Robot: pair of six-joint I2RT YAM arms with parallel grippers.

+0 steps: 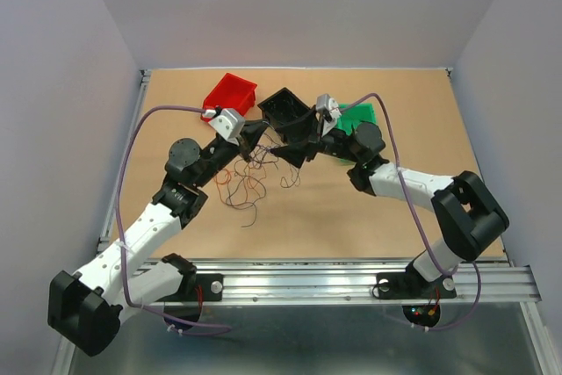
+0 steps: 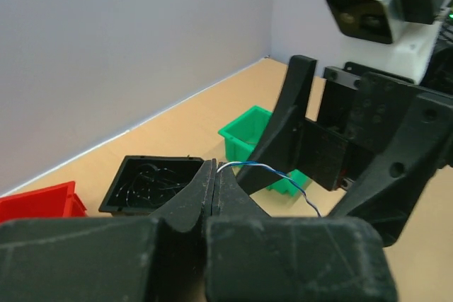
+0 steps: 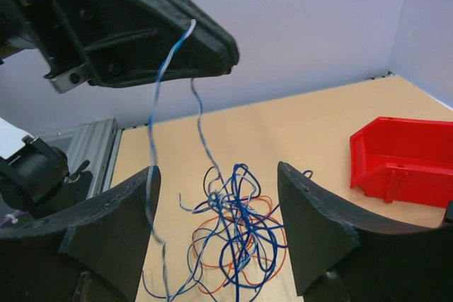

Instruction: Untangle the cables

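The cables (image 1: 248,187) are a loose tangle of thin red, orange, blue and dark wires on the table between the two arms. In the right wrist view the tangle (image 3: 244,245) shows blue and orange strands lying under the open jaws. My left gripper (image 2: 214,168) is shut on a blue-and-white wire (image 2: 267,168) and holds it up above the table. That wire (image 3: 161,90) hangs from the left gripper (image 3: 191,30) down to the tangle. My right gripper (image 3: 218,175) is open and empty, high above the tangle and close to the left gripper (image 1: 255,148). The right gripper (image 1: 284,155) faces it.
A red bin (image 1: 230,94), a black bin (image 1: 285,110) holding several thin wires, and a green bin (image 1: 360,117) stand at the back of the table. Grey walls enclose the wooden table (image 1: 395,226). An aluminium rail (image 1: 351,278) runs along the near edge.
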